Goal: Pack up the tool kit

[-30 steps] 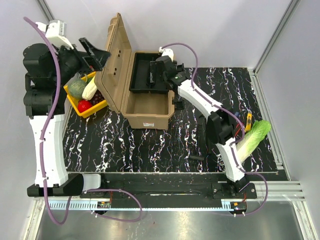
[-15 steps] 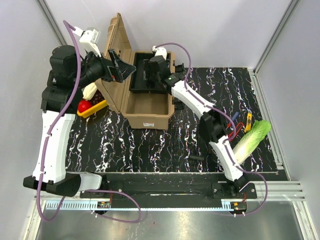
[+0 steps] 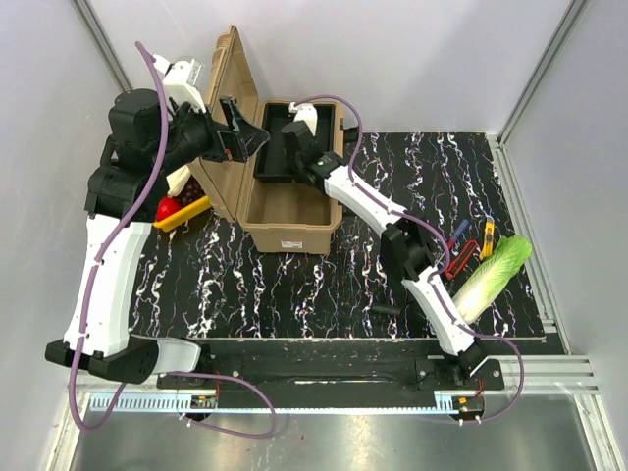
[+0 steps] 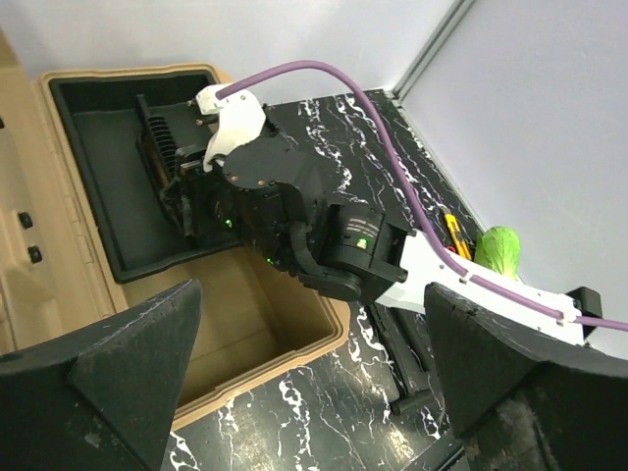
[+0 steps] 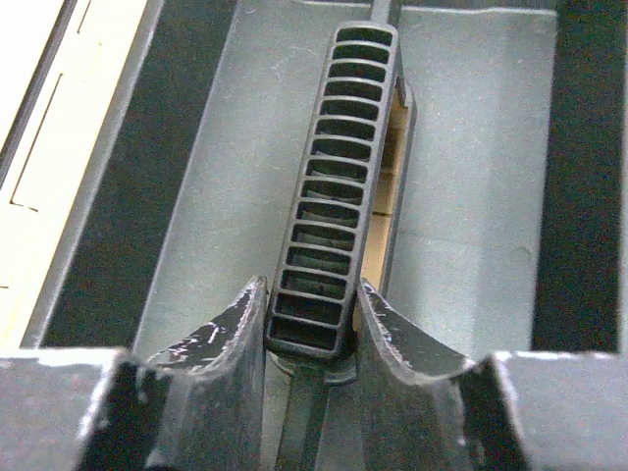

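Observation:
The tan toolbox (image 3: 292,234) stands open on the marbled mat, its lid (image 3: 224,108) raised on the left. The black inner tray (image 3: 278,167) rests across the far half of the box. In the right wrist view my right gripper (image 5: 312,294) is shut on the near end of the tray's ribbed black handle (image 5: 336,167), both fingers pressed to its sides. From above, the right gripper (image 3: 294,137) reaches over the tray. My left gripper (image 3: 245,142) hangs open beside the lid, above the box, holding nothing; its fingers (image 4: 128,343) frame the box and the right arm.
A yellow tray of fruit and vegetables (image 3: 186,210) lies left of the lid. On the mat's right side lie a cabbage (image 3: 496,273), a yellow tool (image 3: 487,235), a red-handled tool (image 3: 456,263) and a black T-shaped tool (image 3: 388,309).
The left arm swung right from over the fruit tray to the lid. The right gripper moved further over the tray and closed on its handle.

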